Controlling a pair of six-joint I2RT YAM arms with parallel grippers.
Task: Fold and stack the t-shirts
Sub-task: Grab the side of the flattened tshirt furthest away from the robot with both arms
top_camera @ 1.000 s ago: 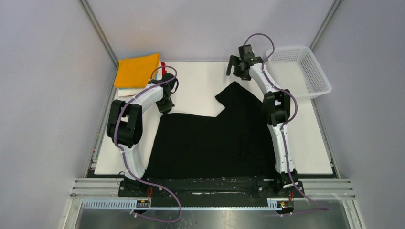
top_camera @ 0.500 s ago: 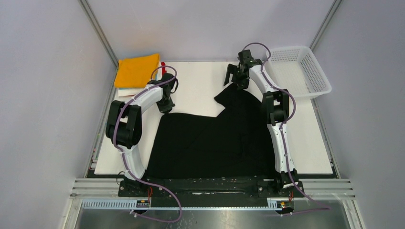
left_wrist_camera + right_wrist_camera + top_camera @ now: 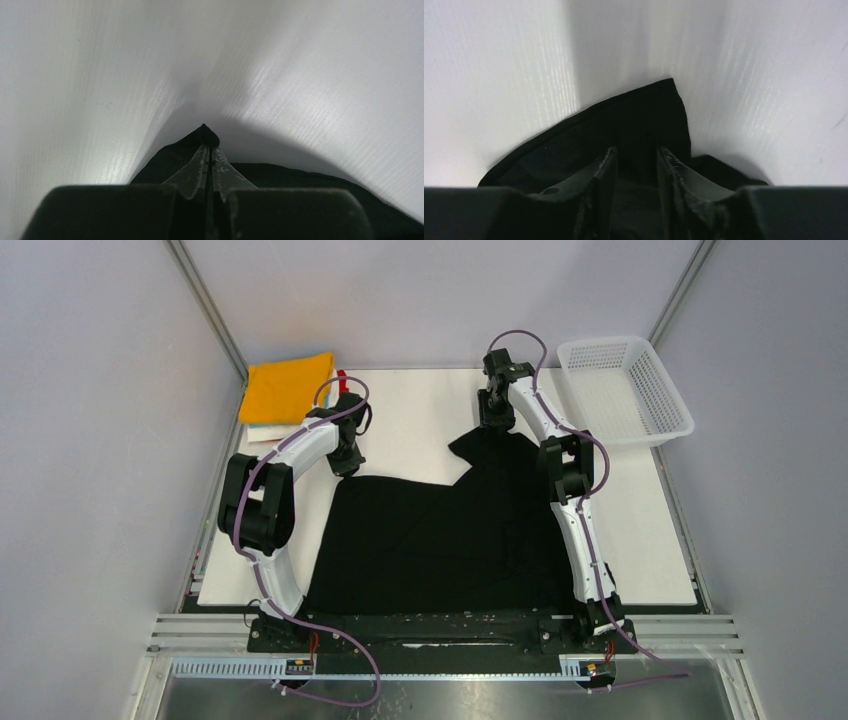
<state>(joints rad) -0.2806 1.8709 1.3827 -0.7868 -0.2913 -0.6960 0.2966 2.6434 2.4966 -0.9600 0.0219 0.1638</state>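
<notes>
The large black t-shirt point(image 3: 440, 530) lies spread on the white table point(image 3: 415, 410), with one flap reaching toward the far right. My left gripper point(image 3: 347, 462) is shut on its far left corner; in the left wrist view the pads point(image 3: 209, 147) pinch a peak of black cloth point(image 3: 165, 160). My right gripper point(image 3: 492, 420) is down on the far tip of the flap. In the right wrist view the jaws point(image 3: 636, 152) stand partly apart astride black cloth point(image 3: 624, 120). Folded t-shirts are stacked at the far left, orange-yellow point(image 3: 288, 387) on top.
A white mesh basket point(image 3: 625, 390) sits at the far right corner, beside my right arm. Pale and blue edges point(image 3: 342, 377) of the folded stack show under the orange shirt. The cell's frame posts and grey walls close in the table.
My right gripper has moved toward the near side and come down onto the shirt's far tip, its jaws narrowing. The left gripper has held still on its corner.
</notes>
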